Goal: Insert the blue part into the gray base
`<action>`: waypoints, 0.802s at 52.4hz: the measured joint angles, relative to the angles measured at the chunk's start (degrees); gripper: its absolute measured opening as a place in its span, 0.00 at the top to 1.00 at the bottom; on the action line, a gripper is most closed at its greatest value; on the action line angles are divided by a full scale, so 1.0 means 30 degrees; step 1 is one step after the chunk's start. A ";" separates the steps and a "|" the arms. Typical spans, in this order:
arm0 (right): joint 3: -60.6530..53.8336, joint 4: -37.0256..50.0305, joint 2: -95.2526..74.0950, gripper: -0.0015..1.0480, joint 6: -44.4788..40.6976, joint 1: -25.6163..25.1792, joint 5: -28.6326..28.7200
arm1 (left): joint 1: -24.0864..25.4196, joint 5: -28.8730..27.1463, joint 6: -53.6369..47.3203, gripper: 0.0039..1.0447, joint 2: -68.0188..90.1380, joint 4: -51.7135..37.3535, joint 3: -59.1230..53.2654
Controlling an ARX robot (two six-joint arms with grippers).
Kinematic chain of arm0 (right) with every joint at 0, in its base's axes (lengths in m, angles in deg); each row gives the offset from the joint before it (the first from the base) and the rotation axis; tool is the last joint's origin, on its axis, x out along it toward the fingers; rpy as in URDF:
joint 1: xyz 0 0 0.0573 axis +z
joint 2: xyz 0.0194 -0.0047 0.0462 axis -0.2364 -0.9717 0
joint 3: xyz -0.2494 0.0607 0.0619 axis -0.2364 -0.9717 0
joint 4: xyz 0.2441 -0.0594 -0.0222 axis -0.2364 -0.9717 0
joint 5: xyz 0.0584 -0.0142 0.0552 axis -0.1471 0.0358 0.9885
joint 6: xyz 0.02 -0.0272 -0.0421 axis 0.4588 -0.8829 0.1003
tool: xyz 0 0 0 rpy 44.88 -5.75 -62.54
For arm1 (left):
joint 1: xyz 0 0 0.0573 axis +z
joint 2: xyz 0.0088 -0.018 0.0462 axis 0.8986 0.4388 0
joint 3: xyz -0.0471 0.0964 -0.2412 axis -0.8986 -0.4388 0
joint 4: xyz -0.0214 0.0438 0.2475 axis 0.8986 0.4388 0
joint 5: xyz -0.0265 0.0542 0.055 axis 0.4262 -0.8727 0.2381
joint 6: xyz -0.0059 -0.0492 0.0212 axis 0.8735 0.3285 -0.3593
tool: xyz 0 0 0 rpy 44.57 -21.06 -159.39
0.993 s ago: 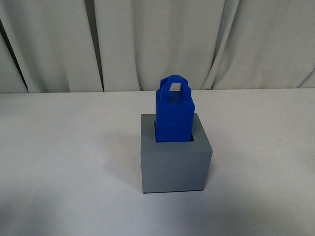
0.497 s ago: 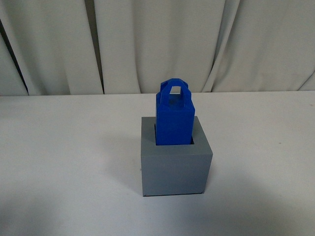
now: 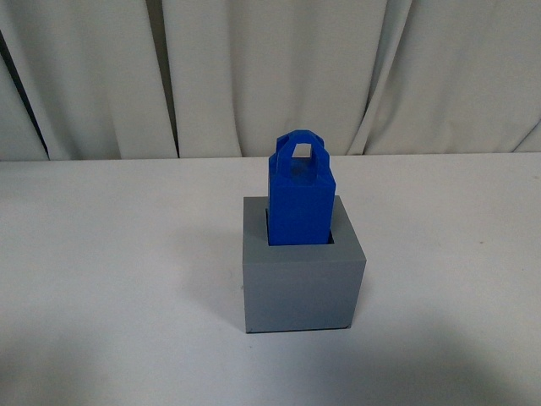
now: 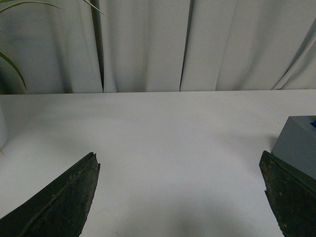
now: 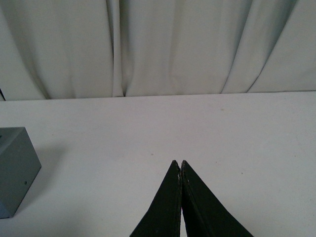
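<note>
The blue part [image 3: 298,196] stands upright in the square recess of the gray base [image 3: 303,283] at the middle of the white table; its arched handle points up. Neither arm shows in the front view. My left gripper [image 4: 180,160] is open and empty over bare table, with a corner of the gray base [image 4: 297,146] just beyond one fingertip [image 4: 276,168] and a sliver of blue [image 4: 312,121] above it. My right gripper [image 5: 179,163] is shut and empty over bare table, well apart from the gray base [image 5: 15,168] at the frame edge.
The white table [image 3: 110,254] runs back to a pale curtain [image 3: 270,76]. Green plant leaves [image 4: 15,64] hang at the edge of the left wrist view.
The blue part and gray base wobble by a few pixels between frames; otherwise nothing has visibly changed.
</note>
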 joint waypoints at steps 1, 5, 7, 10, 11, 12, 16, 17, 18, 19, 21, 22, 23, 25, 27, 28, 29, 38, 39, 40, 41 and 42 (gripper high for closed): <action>0.0000 -0.0168 0.0146 0.98 0.0007 0.0000 0.0000 | 0.0000 0.0000 -0.0007 0.06 0.0000 0.0000 0.0000; 0.0000 -0.0787 0.0809 0.98 0.0007 0.0000 0.0007 | 0.0000 0.0000 -0.0007 0.06 0.0000 0.0000 0.0000; 0.0000 -0.1122 0.1209 0.98 0.0007 0.0000 0.0007 | 0.0000 0.0000 -0.0007 0.06 0.0000 0.0000 0.0000; 0.0000 -0.1661 0.1836 0.98 0.0007 0.0000 0.0007 | 0.0000 0.0000 0.0000 0.06 0.0000 0.0000 0.0000; 0.0000 -0.1661 0.1894 0.98 0.0007 0.0000 0.0007 | 0.0000 0.0000 -0.0007 0.06 0.0000 0.0000 0.0000; 0.0000 -0.1938 0.2149 0.98 0.0007 0.0000 0.0015 | 0.0000 0.0000 -0.0007 0.06 0.0000 0.0000 0.0000; 0.0000 -0.2652 0.2863 0.98 0.0007 0.0000 0.0015 | 0.0000 0.0000 0.0000 0.06 0.0000 0.0000 0.0000; 0.0000 -0.2790 0.3024 0.98 0.0007 0.0000 0.0015 | 0.0000 0.0000 0.0000 0.06 0.0000 0.0000 0.0000; 0.0000 -0.3009 0.3191 0.98 0.0007 0.0000 0.0015 | 0.0000 0.0000 -0.0007 0.06 0.0000 0.0000 0.0000; 0.0000 -0.3169 0.3366 0.98 0.0007 0.0000 0.0015 | 0.0000 0.0000 -0.0007 0.06 0.0000 0.0000 0.0000; 0.0000 -0.3483 0.3708 0.98 0.0007 0.0000 0.0015 | 0.0000 0.0000 -0.0007 0.06 0.0000 0.0000 0.0000; 0.0000 -0.3621 0.3854 0.98 0.0007 0.0000 0.0015 | 0.0000 0.0000 -0.0007 0.06 0.0000 0.0000 0.0000; 0.0000 -0.3745 0.4000 0.98 0.0007 0.0000 0.0015 | 0.0000 0.0000 0.0000 0.06 0.0000 0.0000 0.0000; 0.0000 -0.4022 0.4291 0.98 0.0007 0.0000 0.0015 | 0.0000 0.0000 -0.0007 0.06 0.0000 0.0000 0.0000; 0.0000 -0.4306 0.4575 0.98 0.0007 0.0000 0.0015 | 0.0000 0.0000 0.0000 0.06 0.0000 0.0000 0.0000; 0.0000 -0.4437 0.4707 0.98 0.0007 0.0000 0.0015 | 0.0000 0.0000 -0.0007 0.06 0.0000 0.0000 0.0000; 0.0000 -0.4648 0.4911 0.98 0.0007 0.0000 0.0015 | 0.0000 0.0000 -0.0007 0.06 0.0000 0.0000 0.0000; 0.0000 -0.5734 0.6011 0.98 0.0007 0.0000 0.0015 | 0.0000 0.0000 -0.0007 0.06 0.0000 0.0000 0.0000; 0.0000 -0.5836 0.6113 0.98 0.0007 0.0000 0.0015 | 0.0000 0.0000 0.0000 0.06 0.0000 0.0000 0.0000; 0.0000 -0.5887 0.6156 0.98 0.0007 0.0000 0.0022 | 0.0000 0.0000 -0.0007 0.06 0.0000 0.0000 0.0000; 0.0000 -0.5989 0.6258 0.98 0.0007 0.0000 0.0022 | 0.0000 0.0000 0.0000 0.06 0.0000 0.0000 0.0000; 0.0000 -0.6091 0.6353 0.98 0.0007 0.0000 0.0022 | 0.0000 0.0000 -0.0007 0.06 0.0000 0.0000 0.0000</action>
